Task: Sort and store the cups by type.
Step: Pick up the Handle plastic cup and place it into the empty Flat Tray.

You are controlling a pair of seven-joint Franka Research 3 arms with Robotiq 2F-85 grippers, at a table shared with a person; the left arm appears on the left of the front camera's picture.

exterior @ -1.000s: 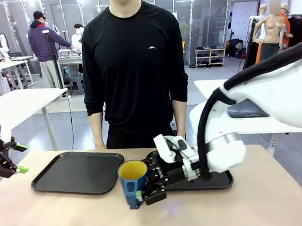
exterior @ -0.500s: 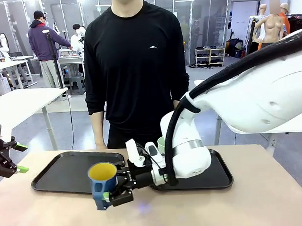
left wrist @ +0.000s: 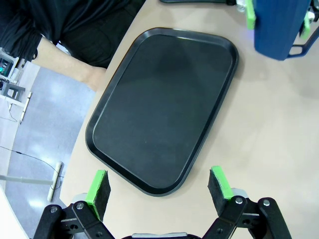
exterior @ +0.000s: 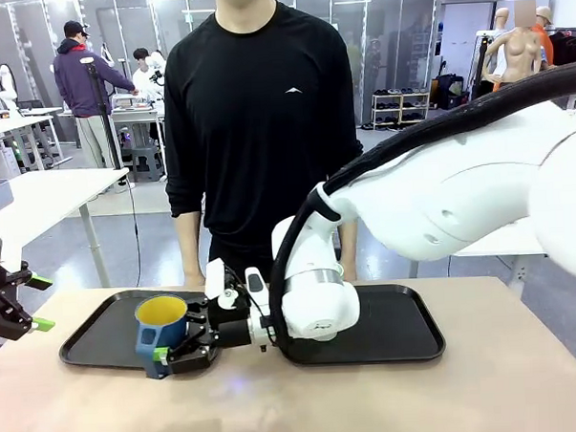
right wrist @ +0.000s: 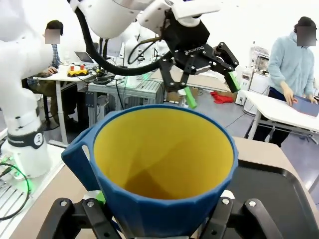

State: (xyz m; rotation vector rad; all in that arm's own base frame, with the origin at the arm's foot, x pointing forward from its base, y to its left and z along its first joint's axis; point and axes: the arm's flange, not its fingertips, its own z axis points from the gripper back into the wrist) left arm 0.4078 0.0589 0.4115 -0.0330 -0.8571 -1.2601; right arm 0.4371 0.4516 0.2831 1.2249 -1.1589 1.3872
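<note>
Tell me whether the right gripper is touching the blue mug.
Touching. In the right wrist view the right gripper clamps both sides of the blue mug.

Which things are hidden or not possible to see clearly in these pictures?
- Front view: whether the mug rests on the left tray or hangs just above; the right gripper hides its base.
- Front view: the middle of the right tray, behind the right arm.
- Left wrist view: the mug's top, cut by the edge.
- Right wrist view: the mug's base.
</note>
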